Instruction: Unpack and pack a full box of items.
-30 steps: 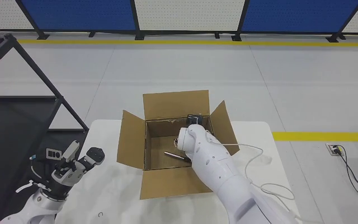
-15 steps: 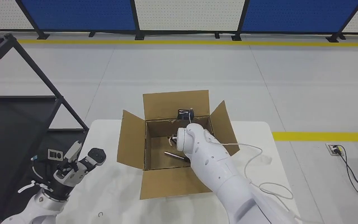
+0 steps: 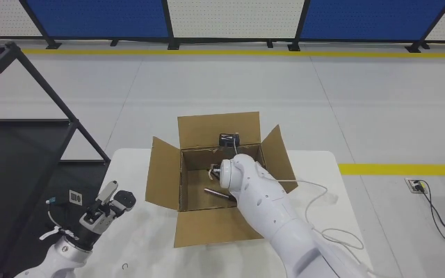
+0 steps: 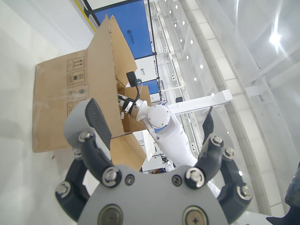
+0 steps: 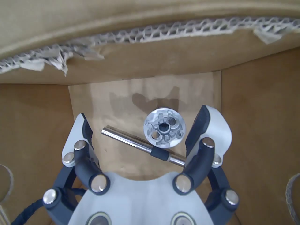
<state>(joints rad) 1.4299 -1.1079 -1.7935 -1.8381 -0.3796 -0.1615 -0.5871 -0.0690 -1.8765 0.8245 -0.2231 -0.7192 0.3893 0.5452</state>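
Blue panels [image 3: 97, 17] and grey floor back a white surface [image 3: 139, 240] carrying an open cardboard box [image 3: 208, 229] with all four flaps spread. From above, the right arm [image 3: 257, 201] reaches down into the box and covers much of its inside, one end of a rod [image 3: 217, 192] showing beside it. Its wrist view adds the box floor: most of the rod shows there, overlapped by a round metal disc [image 5: 164, 131], between the fingers of the right end effector [image 5: 143, 115], which stand apart and clamp nothing. The left end effector [image 3: 117, 201] hangs over the surface well left of the box, fingers apart and empty. Its wrist view shows the box's printed outer wall.
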